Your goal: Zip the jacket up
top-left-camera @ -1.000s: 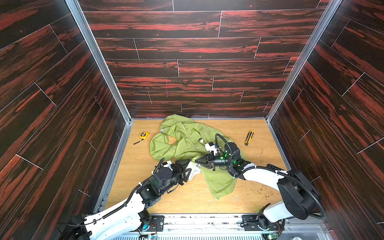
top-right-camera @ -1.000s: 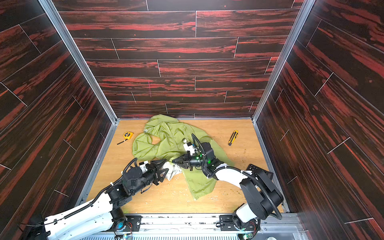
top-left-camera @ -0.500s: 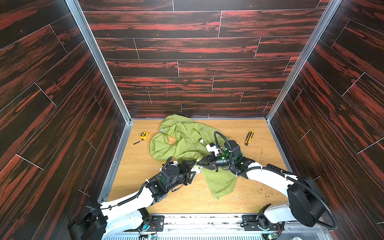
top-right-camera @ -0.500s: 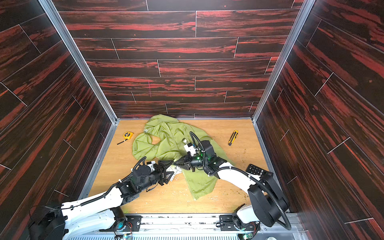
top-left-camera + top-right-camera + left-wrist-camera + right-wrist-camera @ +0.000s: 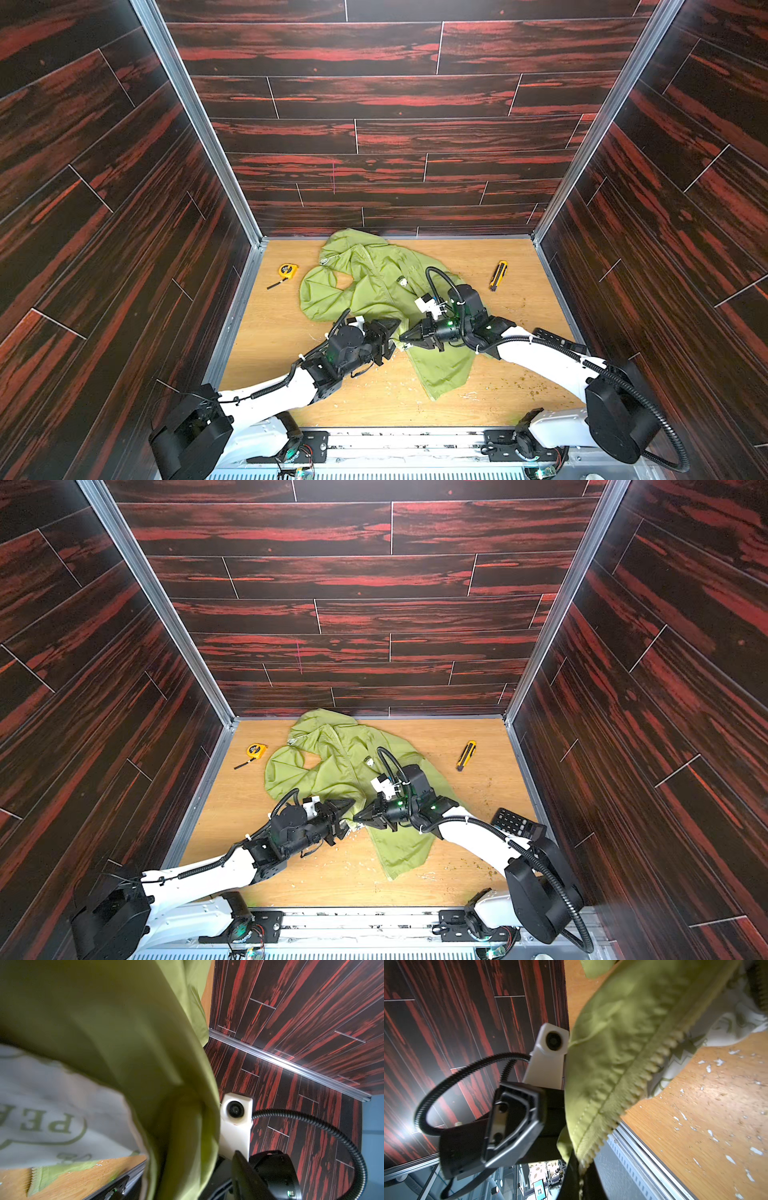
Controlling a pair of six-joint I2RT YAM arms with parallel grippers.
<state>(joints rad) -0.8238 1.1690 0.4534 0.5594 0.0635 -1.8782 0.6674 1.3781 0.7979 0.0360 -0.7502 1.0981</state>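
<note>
The lime-green jacket [image 5: 374, 282] [image 5: 332, 766] lies crumpled on the wooden table [image 5: 282, 353] in both top views, its zipper unjoined. My right gripper [image 5: 405, 338] [image 5: 579, 1176] is shut on the toothed zipper edge [image 5: 643, 1076] near the hem and holds it well above the table. My left gripper [image 5: 392, 334] [image 5: 180, 1165] faces it tip to tip. Its jaws stand apart with a hanging fold of the jacket [image 5: 176, 1126] between them. In the left wrist view a whitish print with green letters [image 5: 52, 1115] shows on the cloth.
A yellow tape measure [image 5: 287, 270] lies at the back left, a yellow utility knife [image 5: 498, 274] at the back right. A black keypad [image 5: 515, 823] sits by the right arm. White flecks [image 5: 716, 1064] litter the table. Dark wood-pattern walls [image 5: 124, 249] enclose three sides.
My left arm has reached forward to the right, up to the right gripper's tip, and its jaws have narrowed around the cloth. The right gripper keeps its hold.
</note>
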